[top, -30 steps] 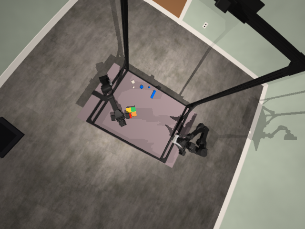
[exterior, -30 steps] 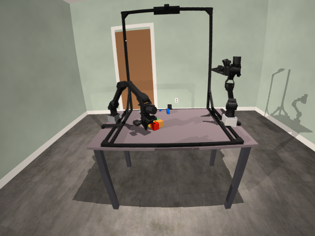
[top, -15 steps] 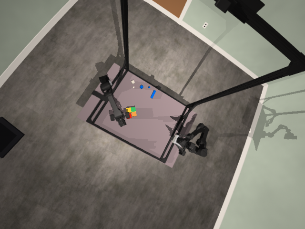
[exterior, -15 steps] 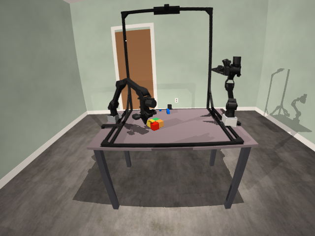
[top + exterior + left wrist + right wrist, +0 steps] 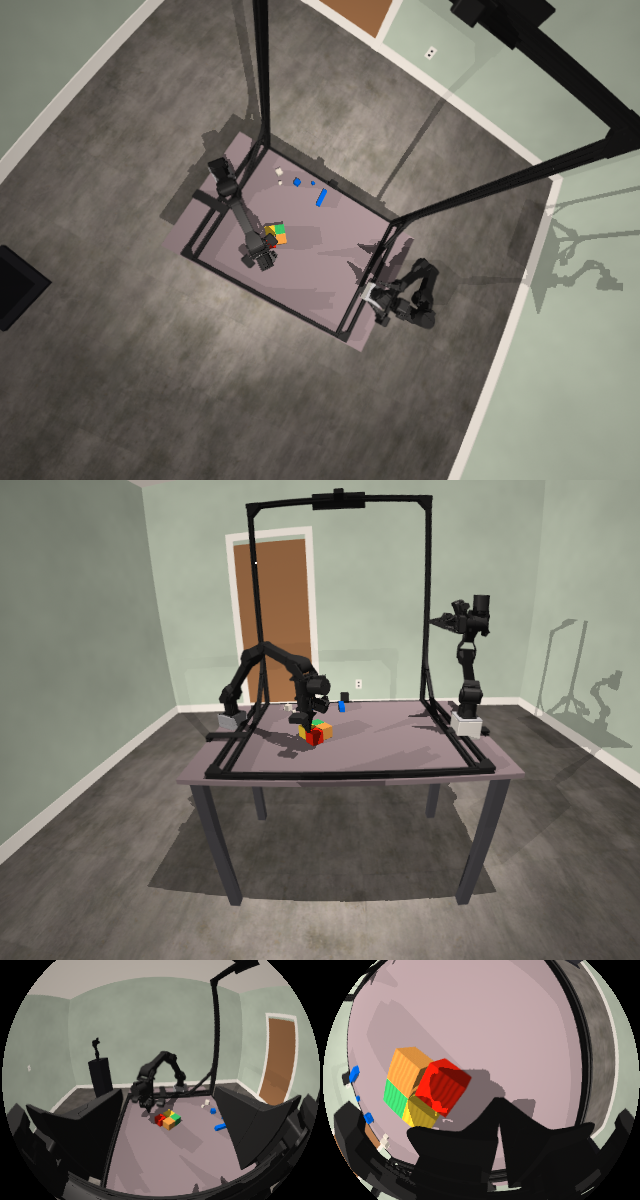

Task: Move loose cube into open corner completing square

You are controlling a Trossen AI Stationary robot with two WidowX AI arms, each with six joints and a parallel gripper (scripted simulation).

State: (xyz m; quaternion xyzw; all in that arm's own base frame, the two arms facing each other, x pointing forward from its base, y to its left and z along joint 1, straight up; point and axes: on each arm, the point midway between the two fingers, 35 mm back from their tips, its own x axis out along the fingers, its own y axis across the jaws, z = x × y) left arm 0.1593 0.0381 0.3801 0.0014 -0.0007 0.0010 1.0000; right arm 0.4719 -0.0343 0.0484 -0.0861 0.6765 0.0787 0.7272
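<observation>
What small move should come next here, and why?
Probably a gentle push by the shut right gripper on the outer side of the red cube, toward the orange cube: a dark wedge between those two suggests the corner isn't flush.

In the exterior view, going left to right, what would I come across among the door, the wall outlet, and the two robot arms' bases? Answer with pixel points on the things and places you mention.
Left to right: the grey base block (image 5: 223, 720), the brown door (image 5: 281, 609), the wall outlet (image 5: 358, 684), the white base block (image 5: 466, 728).
</observation>
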